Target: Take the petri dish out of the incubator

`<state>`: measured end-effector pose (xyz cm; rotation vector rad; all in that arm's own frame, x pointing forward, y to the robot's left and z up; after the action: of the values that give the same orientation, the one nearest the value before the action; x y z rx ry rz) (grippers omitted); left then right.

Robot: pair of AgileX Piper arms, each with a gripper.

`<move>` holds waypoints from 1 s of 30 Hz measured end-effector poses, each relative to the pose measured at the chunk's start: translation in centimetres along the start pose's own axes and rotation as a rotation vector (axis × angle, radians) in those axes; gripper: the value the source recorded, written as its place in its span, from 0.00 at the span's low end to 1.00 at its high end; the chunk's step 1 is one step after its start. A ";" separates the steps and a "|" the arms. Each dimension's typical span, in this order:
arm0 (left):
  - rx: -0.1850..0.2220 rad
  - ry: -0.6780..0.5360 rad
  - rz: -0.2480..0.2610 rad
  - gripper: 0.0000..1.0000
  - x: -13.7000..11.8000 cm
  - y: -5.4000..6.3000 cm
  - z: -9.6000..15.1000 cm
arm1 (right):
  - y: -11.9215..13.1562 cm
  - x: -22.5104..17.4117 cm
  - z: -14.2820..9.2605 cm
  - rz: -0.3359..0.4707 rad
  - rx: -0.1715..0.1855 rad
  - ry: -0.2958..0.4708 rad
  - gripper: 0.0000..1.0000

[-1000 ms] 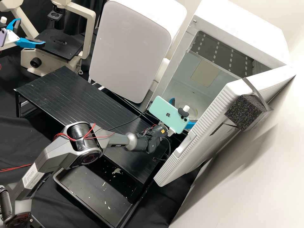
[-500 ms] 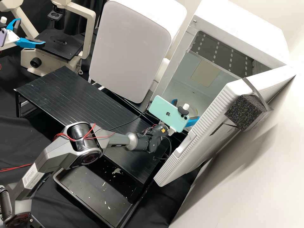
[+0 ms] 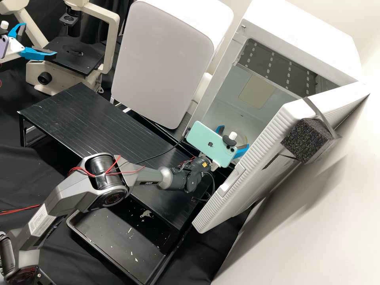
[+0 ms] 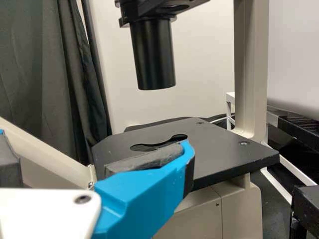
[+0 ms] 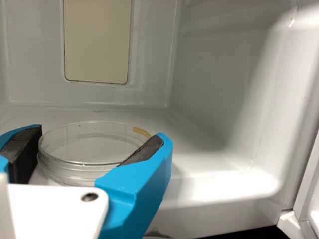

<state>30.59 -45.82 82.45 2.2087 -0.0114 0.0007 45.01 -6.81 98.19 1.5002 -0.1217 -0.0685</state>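
Petri dish (image 5: 89, 144): between the right gripper's fingers, inside the incubator, low over or on its floor; clear and round, with a yellowish mark on its rim.
Right gripper (image 3: 234, 137): fingers stand well apart, one to each side of the dish, dark pads (image 5: 144, 152) facing in; whether both press on it, I cannot tell.
Incubator (image 3: 293, 37): around the right gripper's fingers, its front open.
Panel (image 5: 97, 40): beige, on the back wall beyond the right gripper.
Door (image 3: 273, 130): swung open, just beside the right gripper, a black foam block (image 3: 304, 140) strapped to it.
Phone (image 3: 206, 138): pale green, mounted behind the right gripper's fingers.
Left gripper (image 3: 39, 39): fingers spread wide, holding nothing, near the stage.
Microscope (image 3: 113, 33): in front of the left gripper, its black stage (image 4: 224, 159) nearest the fingers.
Shelf (image 3: 87, 122): black, stretching between the two grippers.
Tray (image 3: 114, 245): black, back from the right gripper, lower than the shelf.
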 end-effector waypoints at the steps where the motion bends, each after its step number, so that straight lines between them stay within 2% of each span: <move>1: 0.000 0.000 0.000 1.00 0.0 0.0 0.0 | 0.0 0.0 0.0 0.001 0.000 -0.001 0.00; 8: 0.000 0.000 0.000 1.00 0.0 0.0 0.0 | 0.2 -0.1 0.2 0.005 0.001 0.003 0.00; 13: 0.000 0.000 0.000 1.00 0.0 0.0 0.0 | -0.1 -1.4 0.9 0.007 0.022 0.034 0.00; 22: 0.000 0.000 0.000 1.00 0.0 0.0 0.0 | 0.6 -6.8 1.6 0.058 0.072 0.104 0.00; 30: 0.000 0.000 0.000 1.00 0.0 0.0 0.0 | -0.6 -12.8 1.7 0.097 0.134 0.188 0.00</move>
<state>30.59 -45.82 82.45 2.2087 -0.0114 0.0007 32.15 -7.04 97.19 1.6242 -0.0478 0.1618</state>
